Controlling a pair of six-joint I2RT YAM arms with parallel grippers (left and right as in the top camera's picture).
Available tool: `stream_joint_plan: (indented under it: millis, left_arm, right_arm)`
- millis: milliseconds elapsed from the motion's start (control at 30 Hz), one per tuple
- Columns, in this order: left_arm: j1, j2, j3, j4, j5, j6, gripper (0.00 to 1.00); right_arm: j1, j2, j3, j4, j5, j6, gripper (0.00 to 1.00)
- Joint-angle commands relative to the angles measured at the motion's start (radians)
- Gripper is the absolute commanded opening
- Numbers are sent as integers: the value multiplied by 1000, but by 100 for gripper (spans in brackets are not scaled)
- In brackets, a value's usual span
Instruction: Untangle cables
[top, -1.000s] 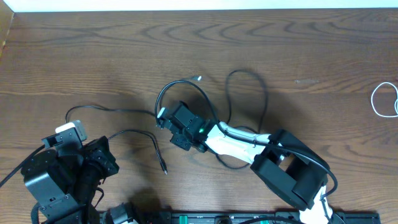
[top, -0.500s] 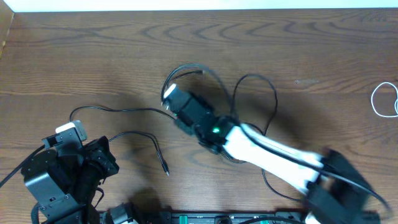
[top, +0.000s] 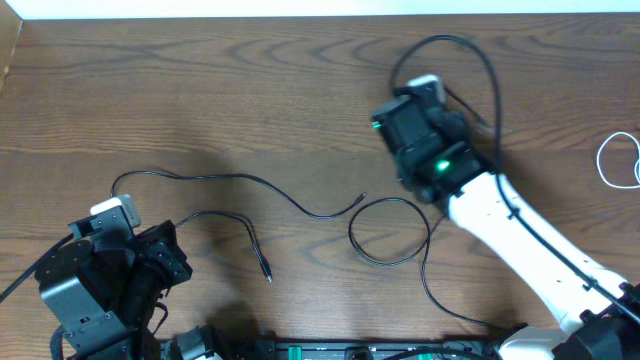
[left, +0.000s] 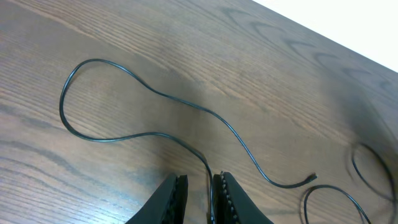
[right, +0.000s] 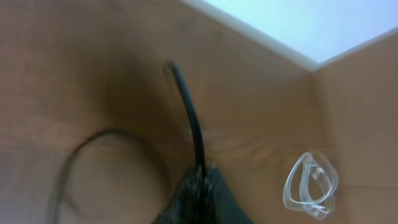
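Right wrist: right gripper (right: 199, 177) pinches thin black cable (right: 189, 112), apart from coiled white cable (right: 311, 183); left gripper (left: 200, 193) holds nothing above long black cord (left: 155, 93).

the dark, blurred right gripper (right: 200, 177) sits at 6 o'clock, its two fingers pinched together on a thin black cable (right: 189, 112). the cable rises from the tips towards 11 o'clock over the brown wooden table (right: 74, 74). a blurred dark cable loop (right: 106, 132) curves at 8 o'clock. a small coiled white cable (right: 290, 185) lies at 4 o'clock, well apart from the fingers.
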Motion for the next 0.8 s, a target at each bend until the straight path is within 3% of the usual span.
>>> stream_joint_plan:
  millis: [0,233,433,767]
  left_arm:
    - [-2,-1,-7,0,-13,-1,20]
    - [-2,-1,-7,0,-13,-2,20]
    - [-2,-1,-7,-8,-13,-1,20]
    - [-2,-1,-7,-18,-12,-1,19]
  right_arm:
    - [-73,-8,0,-118,-347,246,1]
    - [-92,-8,-1,-396,-703,349,1]
    - [-55,-8,-1,-538,-721,550,1]
    - [-5,-8,-208,-394,-728,788,1]
